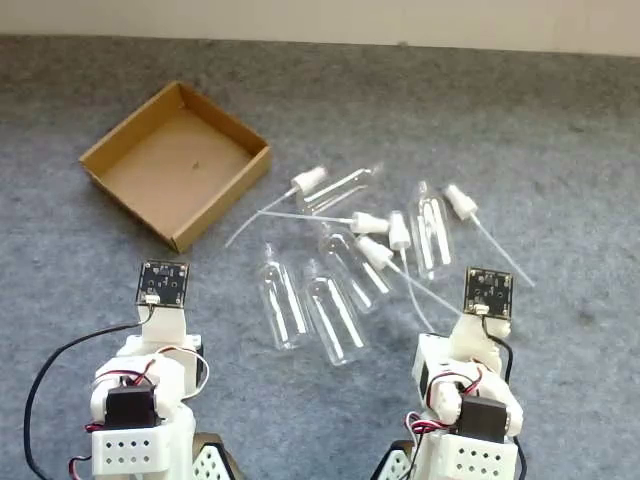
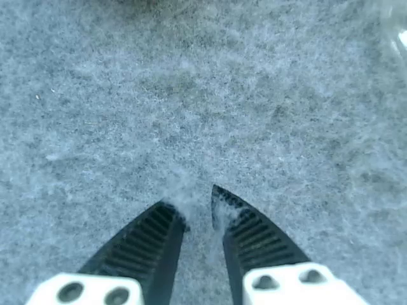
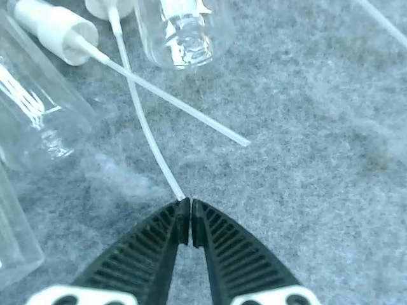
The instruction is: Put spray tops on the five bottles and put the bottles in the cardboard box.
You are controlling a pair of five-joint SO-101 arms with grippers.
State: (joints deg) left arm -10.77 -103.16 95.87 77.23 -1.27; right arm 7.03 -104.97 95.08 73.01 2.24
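Mostly, the bottles (image 1: 335,318) are lying necks toward frame top; left gripper (image 2: 196,206) is hovering slightly parted, right gripper (image 3: 190,210) closed.

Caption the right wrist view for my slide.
Right tool, shut, at the tip of a spray top's tube; bottle beyond.

Robotics lab bench: grey felt matting (image 1: 560,120) covers the table and a bare pale wall (image 1: 300,15) runs behind the cardboard box (image 1: 175,165). In front of the box, the white left arm (image 1: 140,410) and right arm (image 1: 465,410) show exposed motors and loose wires (image 1: 40,390).
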